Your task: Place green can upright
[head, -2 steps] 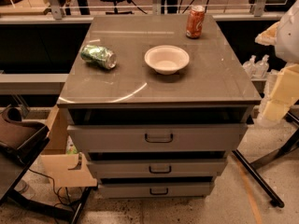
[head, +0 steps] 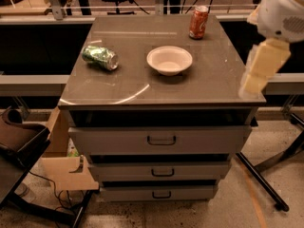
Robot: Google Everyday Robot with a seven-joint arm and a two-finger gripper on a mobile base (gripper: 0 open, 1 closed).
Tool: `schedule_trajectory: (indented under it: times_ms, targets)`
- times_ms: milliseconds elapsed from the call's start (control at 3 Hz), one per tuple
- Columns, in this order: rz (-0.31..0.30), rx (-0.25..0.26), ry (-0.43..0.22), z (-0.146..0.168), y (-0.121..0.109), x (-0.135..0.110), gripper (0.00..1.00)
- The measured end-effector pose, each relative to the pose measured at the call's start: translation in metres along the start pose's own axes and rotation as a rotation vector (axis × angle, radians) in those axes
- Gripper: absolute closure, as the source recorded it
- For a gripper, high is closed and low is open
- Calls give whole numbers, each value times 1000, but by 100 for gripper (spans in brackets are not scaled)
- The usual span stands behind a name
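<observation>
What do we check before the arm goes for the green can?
1. Green can located: ok, it lies on its side at the left of the cabinet top.
2. Can upright: not ok.
3. Gripper at the can: not ok, it hangs at the top's right edge.
4. Straight path: not ok, the white bowl sits between gripper and can.
5. Orange-red soda can out of the way: ok, upright at the back right.

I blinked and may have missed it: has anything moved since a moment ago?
Only the gripper has shifted left, now at the cabinet top's right edge. The green can still lies on its side; the bowl and orange-red can have not moved.
</observation>
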State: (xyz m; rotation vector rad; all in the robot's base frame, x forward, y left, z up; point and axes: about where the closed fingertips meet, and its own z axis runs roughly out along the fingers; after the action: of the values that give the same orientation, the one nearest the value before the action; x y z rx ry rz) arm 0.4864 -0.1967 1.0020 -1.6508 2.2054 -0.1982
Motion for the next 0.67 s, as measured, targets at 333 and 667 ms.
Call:
schedule_trajectory:
  times_ms: [333,667]
  targets:
    - [50,62,1,2,-53,-42,0]
    - [121,118,-2,11,-96,-92,0]
